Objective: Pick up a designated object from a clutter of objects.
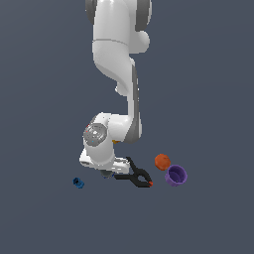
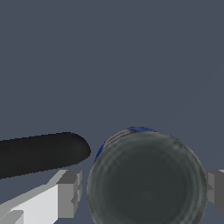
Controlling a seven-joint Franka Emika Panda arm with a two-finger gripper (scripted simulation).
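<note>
- In the wrist view the round can with a grey top and blue side sits between the two fingers of the claw (image 2: pixel 142 190), filling the gap.
- The claw is part open; one grey fingertip (image 2: pixel 70 192) lies just beside the can's wall, and whether it presses cannot be told.
- A black clamp (image 1: pixel 135 176) lies just beside the claw (image 1: pixel 106 173), low on the bench (image 1: pixel 49 213).
- An orange ball (image 1: pixel 162 161) and a purple cup (image 1: pixel 175 175) rest beyond the clamp.
- A tiny blue cylinder (image 1: pixel 78 183) lies near the claw's other side.

place: simulated test scene | evidence: flat featureless grey ground (image 1: pixel 44 99); rendered robot arm (image 1: pixel 116 59); no room
</note>
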